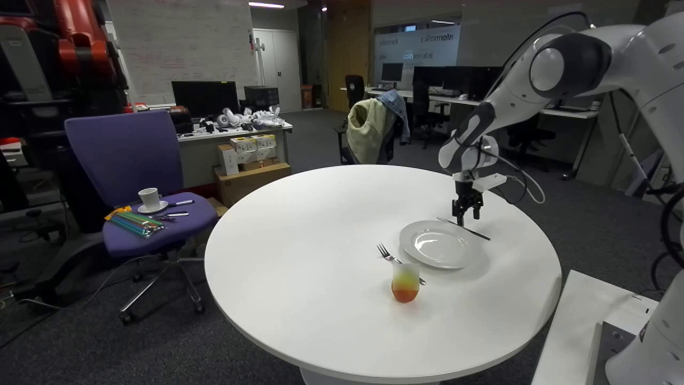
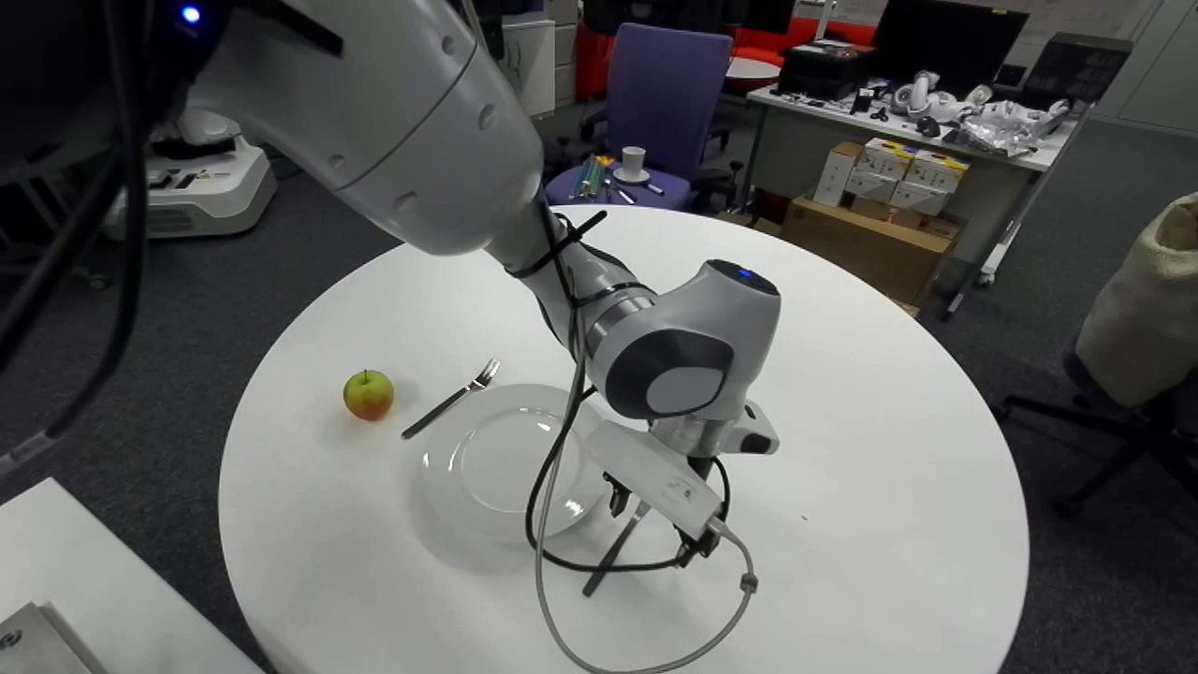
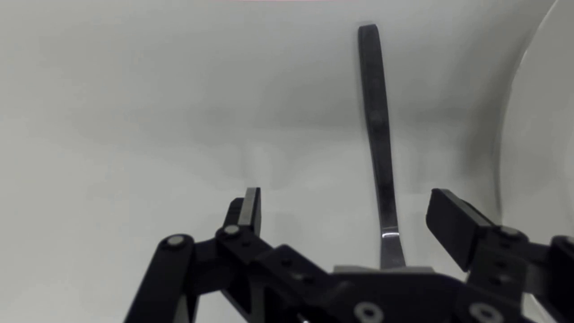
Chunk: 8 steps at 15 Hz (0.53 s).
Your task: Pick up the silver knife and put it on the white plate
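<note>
- In an exterior view, the round white table bears the white plate, and the silver knife lies on the tabletop just beside the plate's rim.
- The white arm reaches in from the picture's right; its black gripper points down at the knife, fingers spread. Whether a fingertip touches the tabletop cannot be told.
- Left of the table in this picture, a purple chair holds a white cup on a saucer.
- In an exterior view, the apple, yellow-green and reddish below, sits near the fork, which lies by the plate, on the side away from the knife.
- The gripper straddles the knife here, and a black cable crosses in front of the knife's handle.
- In the wrist view, the gripper stands wide, with the knife running through the gap, nearer the finger on the plate's side. Its handle points to the picture's top; the blade disappears behind the gripper's body. A strip of tabletop separates knife and plate.
</note>
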Tool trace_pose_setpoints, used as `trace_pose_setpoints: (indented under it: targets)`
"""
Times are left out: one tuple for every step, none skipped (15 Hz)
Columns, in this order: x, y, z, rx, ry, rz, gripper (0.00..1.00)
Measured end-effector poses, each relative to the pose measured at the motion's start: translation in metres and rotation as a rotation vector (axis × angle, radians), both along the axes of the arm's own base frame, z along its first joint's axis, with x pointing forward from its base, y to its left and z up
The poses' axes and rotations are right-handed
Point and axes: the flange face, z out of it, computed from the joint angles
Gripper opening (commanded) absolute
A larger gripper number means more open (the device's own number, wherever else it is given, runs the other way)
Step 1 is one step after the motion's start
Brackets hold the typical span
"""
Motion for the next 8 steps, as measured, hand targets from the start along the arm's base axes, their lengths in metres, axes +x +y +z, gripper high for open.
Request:
trace_pose_setpoints:
  targets:
    - [0.0, 0.001, -0.002, -0.002, 0.005, 0.001, 1.0]
    - [0.0, 0.002, -0.004, -0.004, 0.01, 0.001, 1.0]
    - [0.0, 0.003, -0.007, -0.005, 0.016, 0.002, 1.0]
    - [-0.001, 0.003, -0.01, -0.006, 0.022, 0.003, 1.0]
    - [-0.002, 0.003, -0.012, -0.006, 0.026, 0.004, 1.0]
    - [-0.003, 0.004, -0.014, -0.006, 0.03, 0.004, 0.92]
    - [-0.003, 0.003, -0.014, -0.006, 0.03, 0.004, 0.72]
    - [-0.003, 0.003, -0.014, -0.007, 0.03, 0.004, 0.66]
